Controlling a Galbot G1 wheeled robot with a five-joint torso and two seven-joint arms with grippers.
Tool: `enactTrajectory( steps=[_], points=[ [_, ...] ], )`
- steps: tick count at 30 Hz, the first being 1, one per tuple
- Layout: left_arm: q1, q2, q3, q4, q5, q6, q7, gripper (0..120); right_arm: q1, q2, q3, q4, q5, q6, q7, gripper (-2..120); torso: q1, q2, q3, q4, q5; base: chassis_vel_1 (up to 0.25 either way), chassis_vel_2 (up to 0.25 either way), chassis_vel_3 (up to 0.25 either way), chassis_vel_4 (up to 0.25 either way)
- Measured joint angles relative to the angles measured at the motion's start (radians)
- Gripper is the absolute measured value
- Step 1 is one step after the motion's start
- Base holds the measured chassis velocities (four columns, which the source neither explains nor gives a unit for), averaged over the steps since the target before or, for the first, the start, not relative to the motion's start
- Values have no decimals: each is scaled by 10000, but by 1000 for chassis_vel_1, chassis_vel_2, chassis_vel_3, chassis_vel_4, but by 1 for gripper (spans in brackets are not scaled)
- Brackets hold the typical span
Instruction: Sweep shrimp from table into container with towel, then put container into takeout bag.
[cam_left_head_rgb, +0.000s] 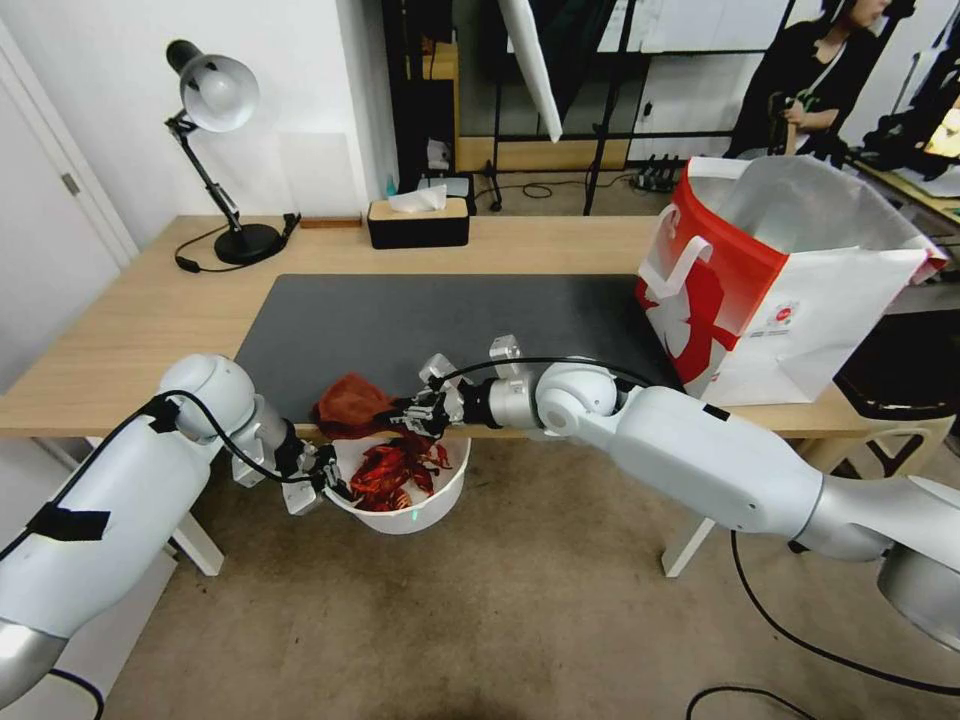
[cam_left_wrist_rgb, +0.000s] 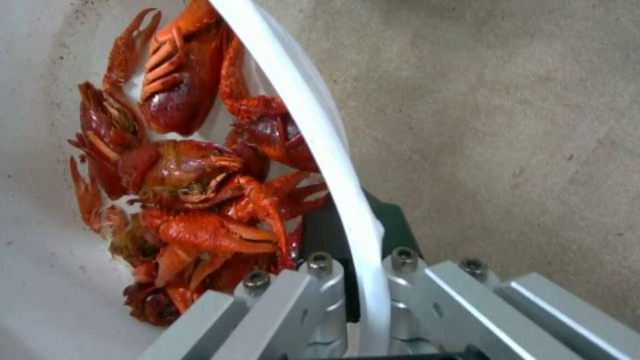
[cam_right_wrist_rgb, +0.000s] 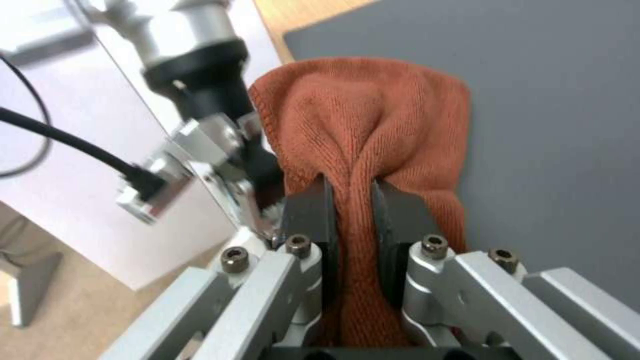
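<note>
Right gripper (cam_left_head_rgb: 412, 413): clamped on the towel (cam_left_head_rgb: 350, 404); in the right wrist view (cam_right_wrist_rgb: 351, 220) a fold of rust-brown cloth (cam_right_wrist_rgb: 373, 135) is pinched between its two dark pads.
Towel: bunched at the near edge of the dark grey mat (cam_left_head_rgb: 420, 320), just above the container.
Left gripper (cam_left_head_rgb: 328, 478): closed on the rim of the container (cam_left_head_rgb: 440, 495), below the front edge of the surface (cam_left_head_rgb: 130, 330); in the left wrist view (cam_left_wrist_rgb: 360, 280) one finger sits inside the white wall (cam_left_wrist_rgb: 300, 100), the other outside.
Container: round white bowl held off the surface, over the floor, directly under the towel and the right gripper.
Shrimp (cam_left_head_rgb: 392, 472): red heap lying inside the container; in the left wrist view the pieces (cam_left_wrist_rgb: 193, 185) pile against the wall next to the inner finger.
Takeout bag (cam_left_head_rgb: 790, 290): red and white, standing open on the right end of the surface, well apart from both grippers.
Hard to make out: the towel and right gripper cover the mat's near edge, so whether any shrimp lie there cannot be told; the left gripper's fingertips are cut off behind the rim.
</note>
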Motion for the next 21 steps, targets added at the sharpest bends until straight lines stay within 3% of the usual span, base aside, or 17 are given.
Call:
enactTrajectory(
  steps=[8, 21],
  points=[
    [57, -78, -9, 39, 28, 0, -41, 0, -179, -159, 379, 222, 532, 336, -60, 10, -1, 0, 0, -2, 0, 0, 0, 0, 0],
    [128, -59, -22, 24, 41, 0, -59, 0, -657, -209, 1079, 356, 316, 429, -13, 10, 0, 0, 1, 1, 0, 0, 0, 0, 0]
  ],
)
